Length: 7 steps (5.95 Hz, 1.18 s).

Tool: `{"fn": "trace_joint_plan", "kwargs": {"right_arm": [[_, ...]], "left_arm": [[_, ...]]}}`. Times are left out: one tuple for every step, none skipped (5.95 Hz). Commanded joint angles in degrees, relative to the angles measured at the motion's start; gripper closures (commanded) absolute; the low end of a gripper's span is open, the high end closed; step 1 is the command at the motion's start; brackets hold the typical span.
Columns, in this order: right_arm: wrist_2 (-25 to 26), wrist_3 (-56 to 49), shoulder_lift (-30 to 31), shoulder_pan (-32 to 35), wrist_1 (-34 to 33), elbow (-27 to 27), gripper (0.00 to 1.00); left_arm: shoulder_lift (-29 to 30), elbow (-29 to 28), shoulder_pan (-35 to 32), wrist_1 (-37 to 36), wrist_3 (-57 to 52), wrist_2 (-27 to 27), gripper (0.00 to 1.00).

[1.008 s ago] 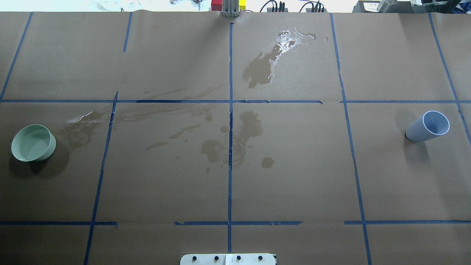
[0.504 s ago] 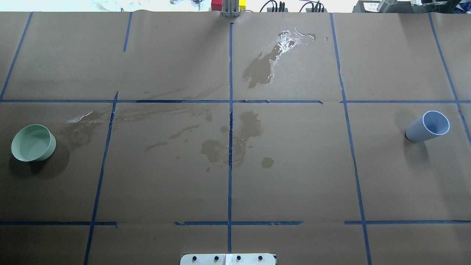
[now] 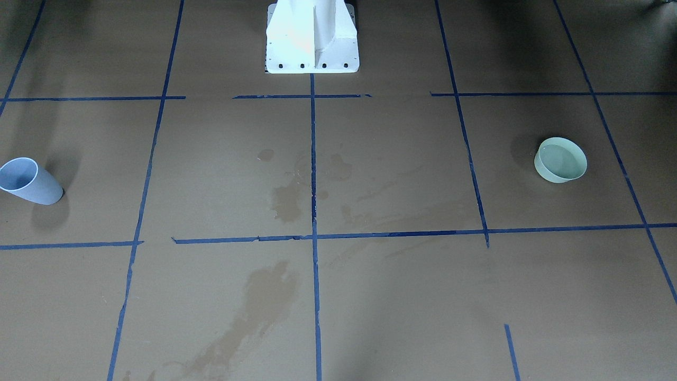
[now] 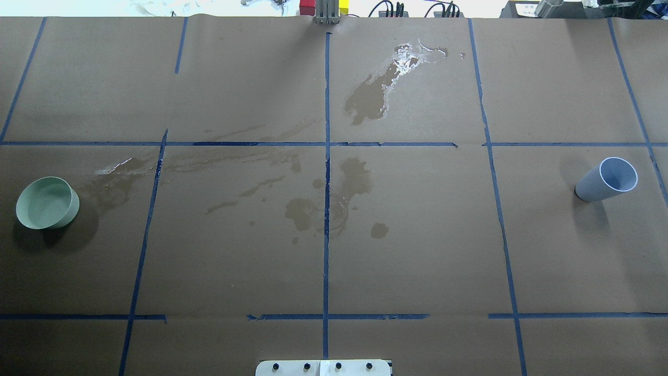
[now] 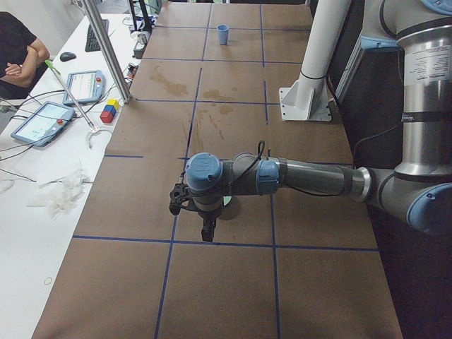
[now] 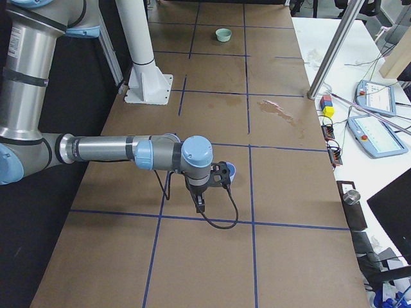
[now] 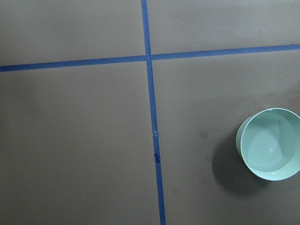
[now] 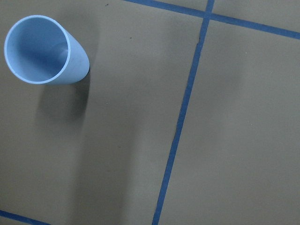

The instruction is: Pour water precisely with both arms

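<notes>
A pale green bowl [image 4: 47, 202] stands at the table's left end, with a shallow pool of clear water [image 7: 272, 145] in it. A light blue cup [image 4: 608, 180] stands upright at the right end; I cannot tell whether it holds water. My left gripper [image 5: 205, 234] hangs above the table near the bowl and shows only in the exterior left view. My right gripper [image 6: 200, 206] hangs near the cup [image 6: 230, 171] and shows only in the exterior right view. I cannot tell whether either gripper is open or shut. Neither touches anything.
Brown paper with blue tape lines covers the table. Wet spill stains lie at the middle [image 4: 323, 209] and far middle [image 4: 370, 96]. The white pedestal [image 3: 312, 37] stands at the robot's side. A metal post [image 5: 106, 49], tablets and a seated person are beyond the far edge.
</notes>
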State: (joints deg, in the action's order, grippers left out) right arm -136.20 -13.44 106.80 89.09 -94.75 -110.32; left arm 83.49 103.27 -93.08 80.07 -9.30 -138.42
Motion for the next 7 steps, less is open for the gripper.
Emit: {"fn": "trace_joint_plan", "kwargs": {"right_arm": [[0.1, 0.1, 0.0, 0.0, 0.1, 0.0, 0.00], [0.0, 0.0, 0.1, 0.0, 0.0, -0.3, 0.00], [0.0, 0.0, 0.2, 0.0, 0.1, -0.3, 0.00], [0.0, 0.0, 0.3, 0.0, 0.1, -0.8, 0.00], [0.0, 0.0, 0.3, 0.0, 0.1, -0.9, 0.00], [0.0, 0.0, 0.3, 0.0, 0.1, -0.9, 0.00], [0.0, 0.0, 0.3, 0.0, 0.2, -0.9, 0.00]], "left_arm": [[-0.2, 0.0, 0.0, -0.1, 0.0, 0.1, 0.00], [-0.2, -0.7, 0.0, -0.1, -0.1, 0.1, 0.00], [-0.1, -0.5, -0.1, -0.1, 0.0, 0.1, 0.00], [-0.2, -0.6, -0.1, 0.0, 0.1, 0.1, 0.00], [-1.0, -0.9, 0.0, 0.3, 0.5, 1.3, 0.00], [-1.0, 1.0, 0.0, 0.3, 0.3, 3.7, 0.00], [-1.0, 1.0, 0.0, 0.2, 0.3, 3.7, 0.00]]}}
